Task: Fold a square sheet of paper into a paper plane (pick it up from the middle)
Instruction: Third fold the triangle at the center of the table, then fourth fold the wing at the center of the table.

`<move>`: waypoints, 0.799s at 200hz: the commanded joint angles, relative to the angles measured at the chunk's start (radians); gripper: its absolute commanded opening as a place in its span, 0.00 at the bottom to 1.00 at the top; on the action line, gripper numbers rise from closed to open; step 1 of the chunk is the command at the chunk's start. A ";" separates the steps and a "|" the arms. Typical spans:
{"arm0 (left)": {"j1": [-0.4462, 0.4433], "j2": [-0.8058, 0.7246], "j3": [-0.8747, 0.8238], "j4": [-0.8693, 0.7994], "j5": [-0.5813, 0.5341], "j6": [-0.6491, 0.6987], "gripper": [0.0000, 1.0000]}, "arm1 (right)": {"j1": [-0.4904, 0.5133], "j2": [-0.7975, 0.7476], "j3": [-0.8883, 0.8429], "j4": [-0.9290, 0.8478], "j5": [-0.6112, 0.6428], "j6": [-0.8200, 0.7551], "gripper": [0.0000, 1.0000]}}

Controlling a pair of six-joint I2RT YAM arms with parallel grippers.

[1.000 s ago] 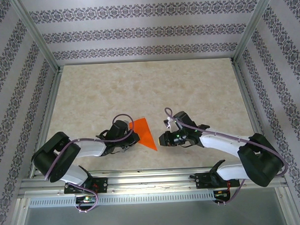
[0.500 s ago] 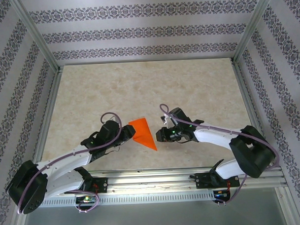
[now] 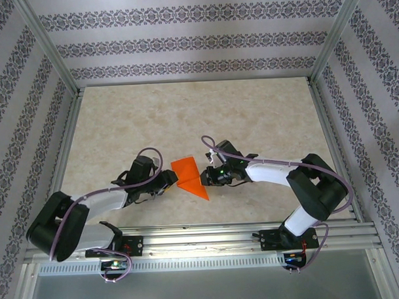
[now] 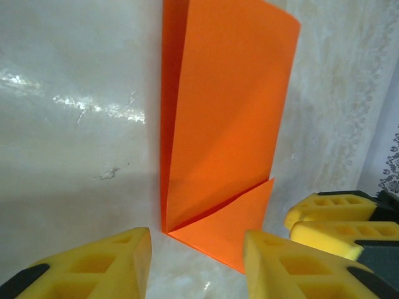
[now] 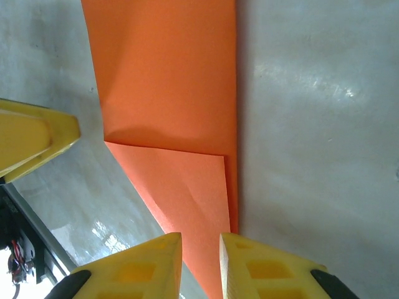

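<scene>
Top external: orange paper [image 3: 189,174] on table [image 3: 185,117] btwn left fingers [image 3: 169,181], right fingers [image 3: 206,177].

Orange paper [image 5: 168,81], far end partly in left wrist view, outside right wrist view

Visible as a sheet of paper [image 3: 189,175] [image 4: 224,118] [image 5: 168,93]: thin, bright orange, unmarked. Lies on the tabletop [image 3: 251,121] close to its near edge, roughly midway between the left and right edges. Partly folded into overlapping layers, with a diagonal crease and a small triangular flap. Tapers to a sharp point toward the near edge.
</scene>
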 commanded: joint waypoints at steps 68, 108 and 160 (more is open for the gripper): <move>0.029 0.157 0.076 0.112 0.056 0.018 0.40 | 0.010 0.009 0.003 0.023 0.005 0.021 0.23; 0.032 0.172 0.072 0.152 0.063 -0.004 0.36 | 0.010 0.006 -0.001 0.022 0.004 0.021 0.23; 0.032 0.133 0.068 0.149 0.060 -0.010 0.32 | 0.009 -0.006 -0.013 0.025 0.012 0.021 0.23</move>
